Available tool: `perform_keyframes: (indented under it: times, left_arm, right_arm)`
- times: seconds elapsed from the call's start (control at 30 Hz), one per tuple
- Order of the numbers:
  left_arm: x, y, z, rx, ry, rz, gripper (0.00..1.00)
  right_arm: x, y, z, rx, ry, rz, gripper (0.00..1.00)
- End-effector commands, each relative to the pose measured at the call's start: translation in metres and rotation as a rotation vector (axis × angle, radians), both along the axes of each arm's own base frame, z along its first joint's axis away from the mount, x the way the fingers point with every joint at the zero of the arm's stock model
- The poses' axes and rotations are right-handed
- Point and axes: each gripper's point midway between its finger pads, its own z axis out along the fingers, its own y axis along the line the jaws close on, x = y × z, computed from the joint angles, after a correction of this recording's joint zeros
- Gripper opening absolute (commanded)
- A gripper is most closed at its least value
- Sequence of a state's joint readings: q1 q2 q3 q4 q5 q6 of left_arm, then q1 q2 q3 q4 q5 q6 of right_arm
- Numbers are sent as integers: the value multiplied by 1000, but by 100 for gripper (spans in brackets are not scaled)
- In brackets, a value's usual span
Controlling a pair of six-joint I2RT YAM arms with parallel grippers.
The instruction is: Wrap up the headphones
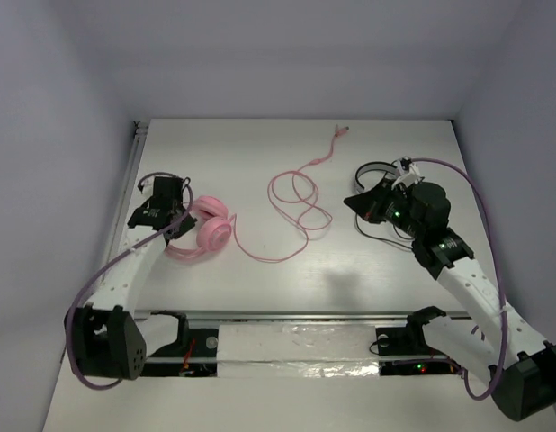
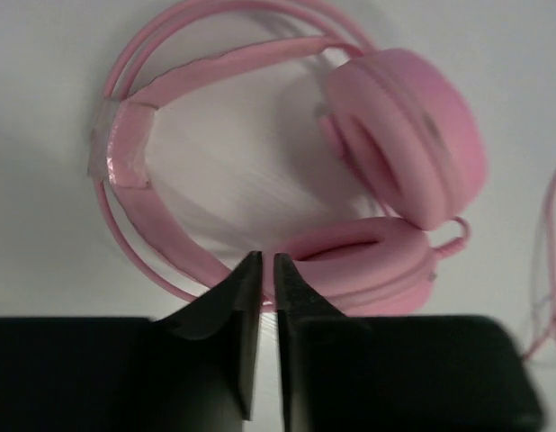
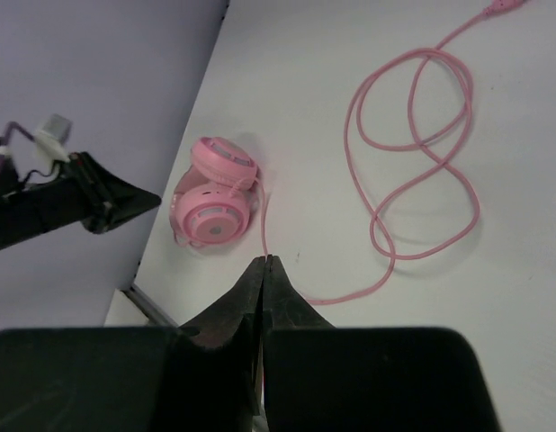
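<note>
Hands both empty: left hand [image 2: 267, 261] slightly open, seemingly just beside the headphones [image 2: 399, 148], right hand [image 3: 264, 263] pressed together, apart.

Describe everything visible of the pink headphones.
The pink headphones lie flat on the left of the white table. Their two round padded ear cups sit close together, joined by a thin headband bearing a taped-looking patch. They look like matte plastic with soft padding. The long thin cable runs rightward in loose, unwrapped loops. The slightly open left claw hangs beside one cup; contact cannot be told.

Headphones [image 1: 209, 232] lie left on table [image 1: 368, 270], cable [image 1: 301, 203] looping right
</note>
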State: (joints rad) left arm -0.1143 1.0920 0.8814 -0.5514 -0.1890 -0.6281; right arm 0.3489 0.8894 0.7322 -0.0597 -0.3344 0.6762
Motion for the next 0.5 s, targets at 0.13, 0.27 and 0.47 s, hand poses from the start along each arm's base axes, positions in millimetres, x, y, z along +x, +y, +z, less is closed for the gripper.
perform_keyframes:
  times: [0.13, 0.27, 0.47]
  left_arm:
    - [-12, 37, -27, 54, 81, 158, 35]
    - [-9, 73, -27, 69, 33, 240, 68]
    - [-8, 67, -72, 13, 212, 173, 70]
  right_arm:
    - [-8, 7, 20, 18, -105, 52, 0]
    - [-10, 9, 23, 20, -115, 59, 11]
    - [-14, 4, 33, 13, -156, 34, 17]
